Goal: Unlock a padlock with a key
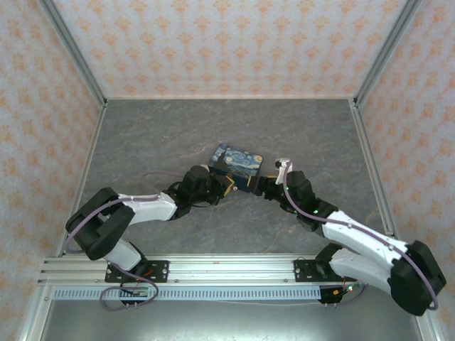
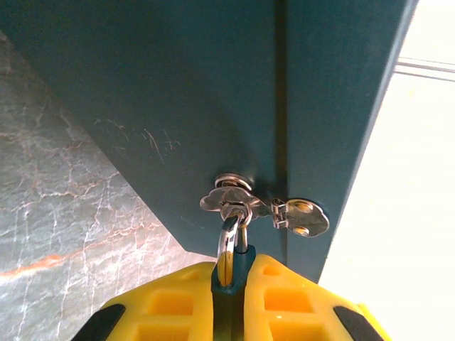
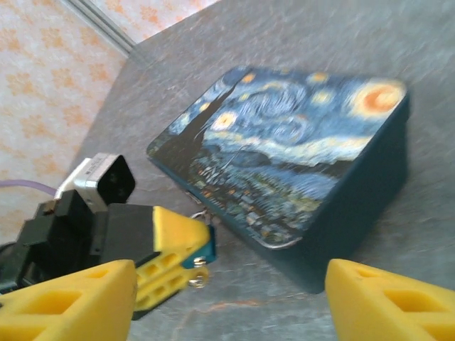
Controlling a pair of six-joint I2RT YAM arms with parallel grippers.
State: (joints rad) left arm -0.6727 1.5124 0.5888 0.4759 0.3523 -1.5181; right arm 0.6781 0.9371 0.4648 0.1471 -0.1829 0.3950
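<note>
L gripper point(image 1: 229, 186) clamped on padlock point(image 2: 229, 302), which hangs from hasp point(image 2: 242, 202) on tin point(image 3: 284, 163) front. R gripper point(image 3: 231, 298) fingers wide apart, empty. Padlock ahead-left of R fingers, long axis pointing away from tin; L arm nearer.

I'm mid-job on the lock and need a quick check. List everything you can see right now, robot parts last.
tin: one, dark blue with a blue-and-yellow swirl-print lid, mid-table just beyond both claws.
padlock: one, teal, shackle through the tin's hasp, body clamped between yellow pads.
hasp: one, silvery, on the tin's dark side wall.
table: one, grey marbled, under everything.
walls: three, orange-patterned, around the table.
arms: two, white and black, left arm and right arm reaching in from the near edge.
left claw: one, yellow pads, shut on the padlock.
right claw: one, yellow pads, open, facing the tin, holding nothing.
</note>
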